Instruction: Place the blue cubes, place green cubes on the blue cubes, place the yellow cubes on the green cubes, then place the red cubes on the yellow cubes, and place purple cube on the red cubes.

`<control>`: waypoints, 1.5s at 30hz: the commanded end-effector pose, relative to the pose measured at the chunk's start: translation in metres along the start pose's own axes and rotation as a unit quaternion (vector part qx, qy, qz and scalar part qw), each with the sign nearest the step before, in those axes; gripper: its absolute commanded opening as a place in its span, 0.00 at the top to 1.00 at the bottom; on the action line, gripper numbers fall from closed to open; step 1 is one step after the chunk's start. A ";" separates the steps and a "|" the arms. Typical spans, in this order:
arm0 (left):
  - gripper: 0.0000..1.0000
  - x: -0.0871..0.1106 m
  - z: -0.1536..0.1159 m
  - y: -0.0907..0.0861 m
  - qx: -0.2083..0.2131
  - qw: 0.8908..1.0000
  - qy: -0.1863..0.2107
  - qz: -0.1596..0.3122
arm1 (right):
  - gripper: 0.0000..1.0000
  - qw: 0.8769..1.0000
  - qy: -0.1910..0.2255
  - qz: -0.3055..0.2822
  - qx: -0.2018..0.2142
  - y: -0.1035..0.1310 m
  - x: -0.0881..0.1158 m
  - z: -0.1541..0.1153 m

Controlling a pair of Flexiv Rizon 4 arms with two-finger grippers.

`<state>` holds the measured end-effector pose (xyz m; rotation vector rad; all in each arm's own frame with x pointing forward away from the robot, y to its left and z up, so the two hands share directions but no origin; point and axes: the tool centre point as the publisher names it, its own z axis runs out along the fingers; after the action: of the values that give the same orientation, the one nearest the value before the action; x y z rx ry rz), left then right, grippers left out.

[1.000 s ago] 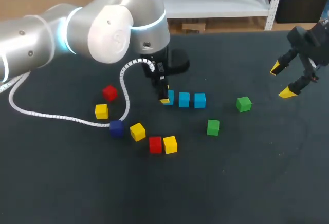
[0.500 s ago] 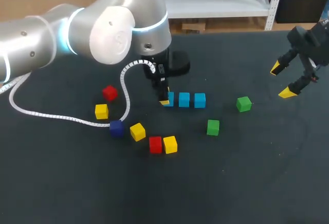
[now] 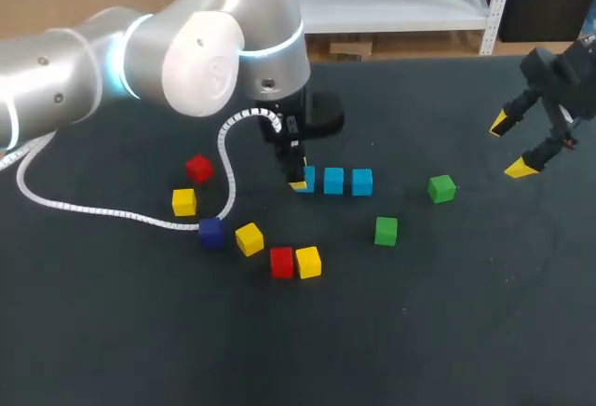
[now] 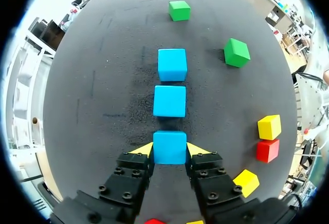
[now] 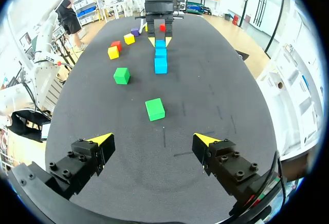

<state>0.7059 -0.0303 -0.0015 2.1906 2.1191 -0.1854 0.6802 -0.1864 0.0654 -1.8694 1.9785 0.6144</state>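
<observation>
Three blue cubes lie in a row at mid-table. My left gripper is down at the row's left end, shut on the nearest blue cube, which rests on the table. The other two blue cubes lie just ahead of it. Two green cubes sit right of the row. Yellow cubes, red cubes and the purple cube lie to the left and front. My right gripper hangs open and empty at the far right.
A white coiled cable from my left arm trails over the table's left side, past the purple cube. The table's black surface is bare at the front right.
</observation>
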 end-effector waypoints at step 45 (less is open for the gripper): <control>0.76 0.000 0.003 0.001 0.003 1.000 0.003 -0.007 | 0.00 1.000 -0.001 0.000 0.000 0.000 0.000 0.000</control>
<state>0.7058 -0.0303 -0.0044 2.1810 2.1375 -0.1869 0.6802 -0.1864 0.0654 -1.8694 1.9784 0.6144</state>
